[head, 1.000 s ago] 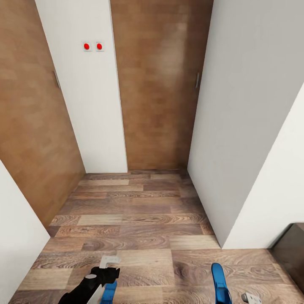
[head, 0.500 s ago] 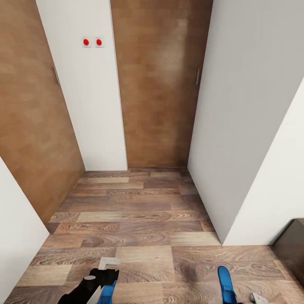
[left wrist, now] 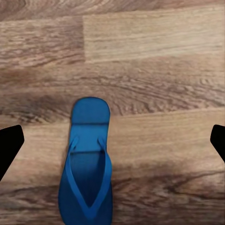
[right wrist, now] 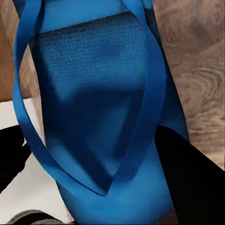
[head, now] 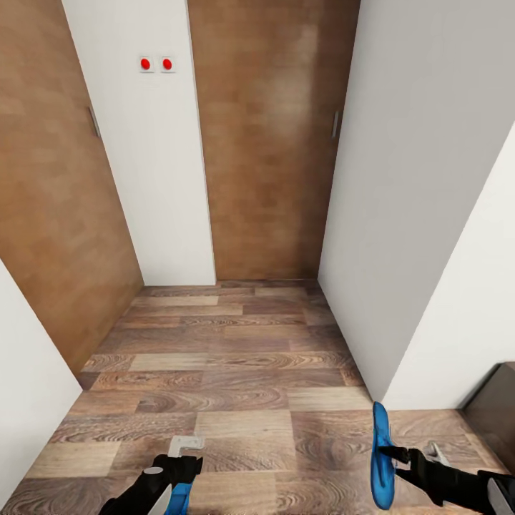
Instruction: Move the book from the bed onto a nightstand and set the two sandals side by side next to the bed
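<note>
Ahead of robot: wood floor (head: 236, 372) between white walls (head: 422, 214) and brown doors (head: 268, 143).
Right gripper (head: 400, 458): fingers clamped on one blue sandal (head: 382, 465), held on edge above the floor.
Left gripper (head: 175, 468): jaws spread wide, holding nothing; second sandal (left wrist: 86, 173) lies flat on the floor below it.
Step in hand: picking up the sandals.
Next move: likely grasp the floor sandal, then drive to the bedside.

The floor (head: 236, 372) is wood-grain plank laminate in mixed brown tones, bounded by white walls and brown wooden doors. One blue sandal (left wrist: 86, 168) lies flat on it, straps facing up.
</note>
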Controlling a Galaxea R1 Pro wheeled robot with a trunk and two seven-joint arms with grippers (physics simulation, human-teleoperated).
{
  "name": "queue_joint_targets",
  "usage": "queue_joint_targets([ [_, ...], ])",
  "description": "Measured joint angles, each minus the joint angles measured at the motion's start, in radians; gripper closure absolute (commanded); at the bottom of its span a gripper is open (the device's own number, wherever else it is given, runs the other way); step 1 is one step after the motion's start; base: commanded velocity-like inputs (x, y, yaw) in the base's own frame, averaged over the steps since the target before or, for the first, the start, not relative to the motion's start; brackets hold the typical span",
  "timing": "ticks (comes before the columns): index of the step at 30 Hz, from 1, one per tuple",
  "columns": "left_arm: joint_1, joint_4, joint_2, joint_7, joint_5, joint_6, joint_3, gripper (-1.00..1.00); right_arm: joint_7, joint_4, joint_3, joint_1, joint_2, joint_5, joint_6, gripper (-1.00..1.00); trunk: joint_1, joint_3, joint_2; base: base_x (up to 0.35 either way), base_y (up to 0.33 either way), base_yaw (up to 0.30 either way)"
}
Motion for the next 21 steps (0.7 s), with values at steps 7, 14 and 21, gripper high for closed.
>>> queue_joint_targets([
  [7, 0.0, 0.0, 0.0, 0.0, 0.0, 0.0, 0.0, -1.0, 0.291, -0.038, 0.004, 0.001, -0.033, -0.007, 0.06, 1.0, 0.003, -0.027, -0.002, 0.0, 0.0, 0.0],
  [14, 0.0, 0.0, 0.0, 0.0, 0.0, 0.0, 0.0, -1.0, 0.327, -0.039, 0.007, 0.001, -0.041, -0.001, 0.061, 1.0, 0.006, -0.054, -0.003, 0.0, 0.0, 0.0],
  [21, 0.0, 0.0, 0.002, 0.004, 0.003, -0.002, 0.003, -1.0, 0.328, -0.038, 0.005, 0.001, -0.04, 0.002, 0.061, 1.0, 0.01, -0.081, -0.005, 0.0, 0.0, 0.0],
])
